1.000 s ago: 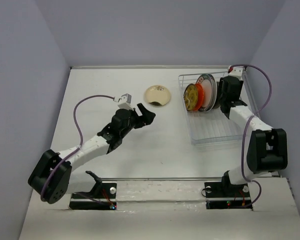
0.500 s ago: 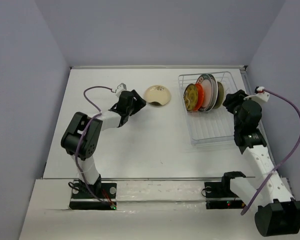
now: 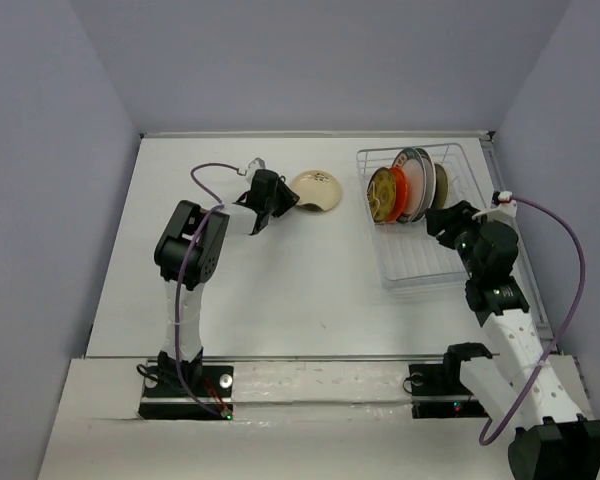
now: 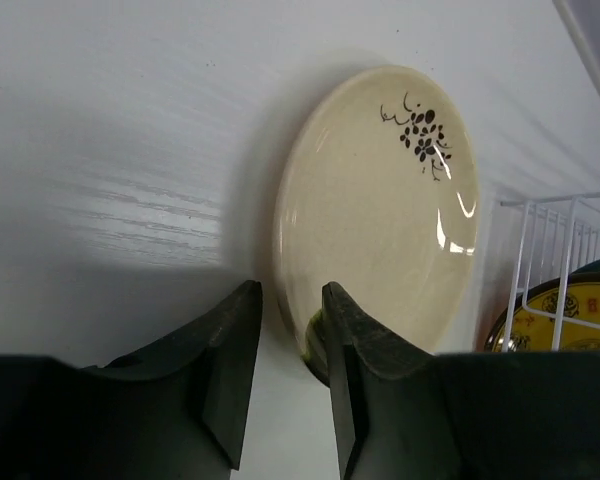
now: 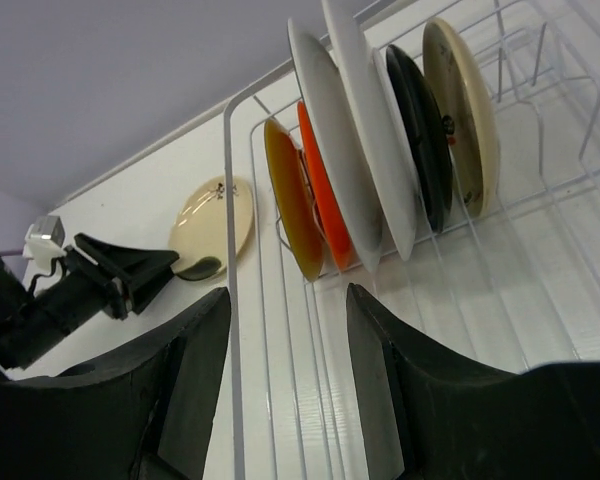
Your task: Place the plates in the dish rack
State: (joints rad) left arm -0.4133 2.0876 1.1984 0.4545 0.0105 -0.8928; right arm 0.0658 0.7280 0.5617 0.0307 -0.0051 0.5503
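Note:
A cream plate [image 3: 317, 190] with a dark sprig motif [image 4: 380, 200] lies on the table, left of the dish rack [image 3: 420, 265]. My left gripper [image 3: 283, 196] is at its left rim. Its jaws stand narrowly open [image 4: 290, 300]: one finger lies over the plate's inside, the other stays outside on the table. In the white wire rack [image 5: 230, 250] several plates stand on edge: amber [image 5: 292, 200], orange [image 5: 320, 190], two white [image 5: 375, 130], black [image 5: 420, 140] and cream [image 5: 462, 110]. My right gripper [image 3: 442, 220] [image 5: 285, 300] hangs open and empty at the rack's right side.
The rack's near half [image 3: 425, 270] holds no plates. The back wall runs just behind the rack and the cream plate. The right wall stands close beside the rack. My left arm's cable [image 3: 215, 170] loops above the table.
My left gripper has moved down and back to the cream plate, and its jaws have narrowed around the rim. My right gripper has pulled back from the rack's plates toward the near side.

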